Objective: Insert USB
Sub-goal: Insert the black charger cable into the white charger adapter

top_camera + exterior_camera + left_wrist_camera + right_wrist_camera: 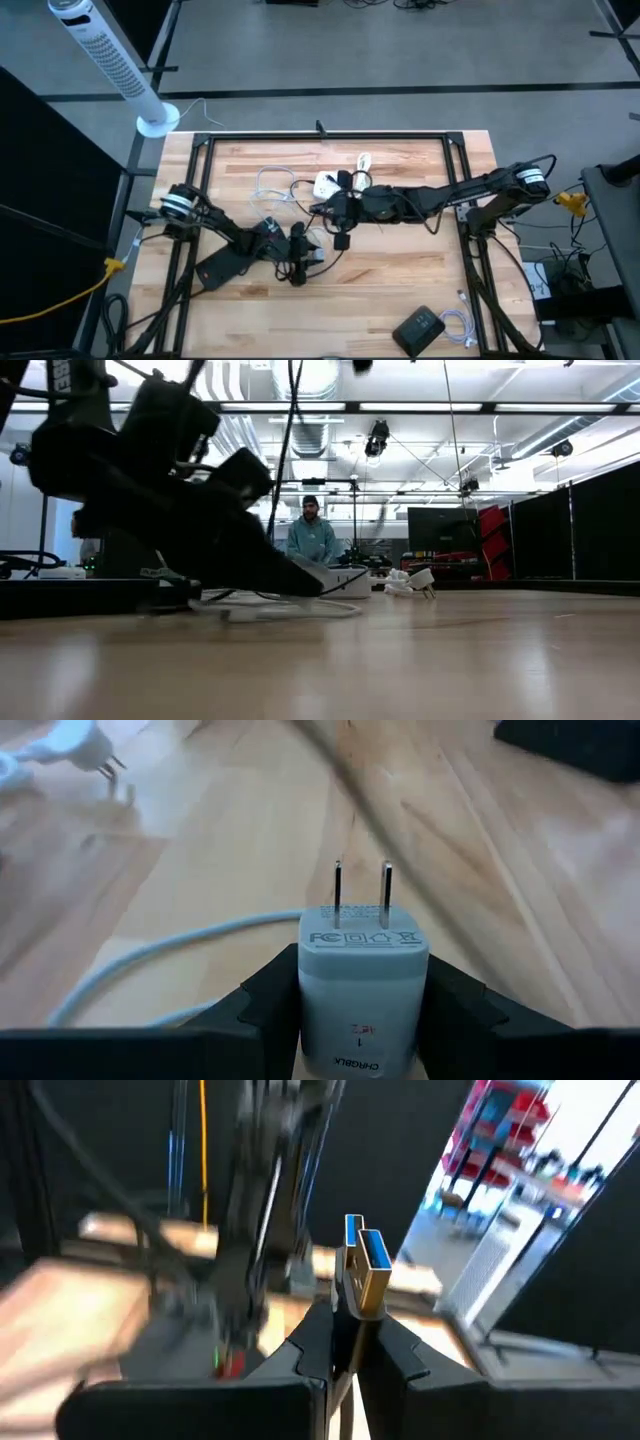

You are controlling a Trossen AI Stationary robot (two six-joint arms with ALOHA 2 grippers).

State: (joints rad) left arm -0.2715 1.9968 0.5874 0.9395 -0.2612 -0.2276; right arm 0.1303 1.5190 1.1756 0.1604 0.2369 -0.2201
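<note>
The left gripper point(362, 1020) has its jaws clamped on the sides of a grey charger point(363, 990), prongs pointing away from the wrist, just above the tabletop point(220, 850). In the high view this gripper point(298, 262) sits left of centre in the lower middle of the frame. The right gripper point(352, 1342) pinches two USB plugs side by side with narrow jaws, the metal tips standing clear of them; from above it point(341, 238) hangs near the middle of the frame, just up and right of the left one.

The step in hand looks like carrying the plugs, not yet lining plug to port. The charger's port is not visible in any view; judging by the prongs, it likely sits on the end buried toward the wrist, so the left arm probably needs to turn the charger until that face meets one of the plugs. Done well, the plug's flat side should be squared with the slot before pushing, the approach kept straight and slow, and the charger held firm against the push. A white cable point(150, 960) trails beside the charger and could snag.
</note>
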